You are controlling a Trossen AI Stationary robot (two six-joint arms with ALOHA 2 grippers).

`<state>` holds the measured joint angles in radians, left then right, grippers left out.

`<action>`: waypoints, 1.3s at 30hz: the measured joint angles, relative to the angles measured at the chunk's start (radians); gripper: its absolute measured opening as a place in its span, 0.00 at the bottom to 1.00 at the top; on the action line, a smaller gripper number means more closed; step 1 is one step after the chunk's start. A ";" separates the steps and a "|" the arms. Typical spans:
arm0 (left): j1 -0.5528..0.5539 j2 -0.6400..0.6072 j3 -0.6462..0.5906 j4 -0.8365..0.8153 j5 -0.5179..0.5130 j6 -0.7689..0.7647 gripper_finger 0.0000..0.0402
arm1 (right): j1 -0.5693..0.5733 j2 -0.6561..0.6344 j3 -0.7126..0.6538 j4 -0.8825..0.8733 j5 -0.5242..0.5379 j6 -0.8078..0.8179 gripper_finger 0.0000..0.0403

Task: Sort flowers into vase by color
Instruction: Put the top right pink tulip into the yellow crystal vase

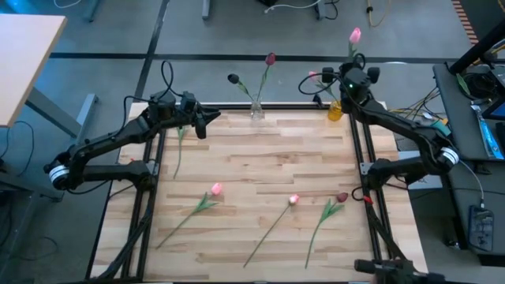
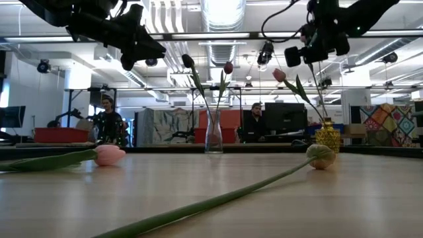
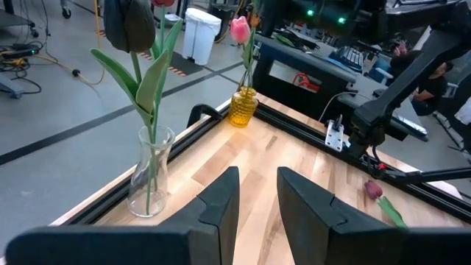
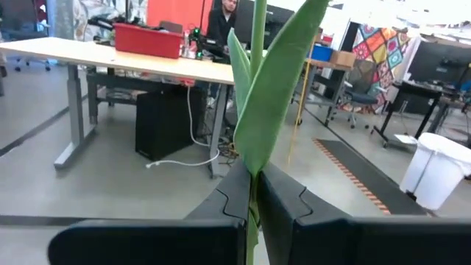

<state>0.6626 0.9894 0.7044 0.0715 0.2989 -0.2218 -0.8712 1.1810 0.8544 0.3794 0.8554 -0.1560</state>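
Above the wooden table (image 1: 260, 158), right hand (image 4: 254, 195) clenches a pink tulip's stem (image 4: 257, 44).

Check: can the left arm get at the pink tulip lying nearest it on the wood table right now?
Probably yes. The left end effector hangs empty at the back edge, and the pink tulip lies flat in open wood, nothing between. The right end effector, shut on a stem, is far off.

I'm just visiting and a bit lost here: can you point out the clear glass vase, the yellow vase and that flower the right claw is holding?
clear glass vase (image 3: 149, 173), left wrist view, on its glass body.
yellow vase (image 3: 243, 108), left wrist view, on its belly.
pink flower (image 1: 355, 35), high view, on its bud; the right gripper (image 4: 254, 193) grips its stem.
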 joint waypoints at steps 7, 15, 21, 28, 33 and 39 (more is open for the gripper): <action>0.000 0.000 0.000 0.000 0.000 0.000 0.20 | -0.005 0.029 -0.013 0.001 -0.005 0.025 0.03; 0.000 0.000 0.000 -0.005 0.000 0.000 0.20 | -0.004 0.031 -0.043 -0.014 -0.018 0.033 0.03; 0.000 0.000 0.000 -0.010 0.000 0.000 0.20 | 0.006 0.027 -0.044 -0.062 -0.019 0.033 0.03; 0.000 0.000 0.000 -0.015 0.000 0.006 0.20 | 0.038 0.001 -0.044 -0.231 -0.019 0.137 0.03; 0.000 0.000 0.000 -0.016 0.000 0.007 0.20 | 0.060 -0.022 -0.030 -0.402 -0.018 0.246 0.03; 0.000 0.000 0.000 -0.015 0.000 0.008 0.20 | 0.076 -0.035 0.012 -0.553 -0.020 0.321 0.04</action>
<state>0.6624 0.9894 0.7044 0.0563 0.2985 -0.2142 -0.7954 1.1458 0.8666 -0.1735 0.8352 0.1651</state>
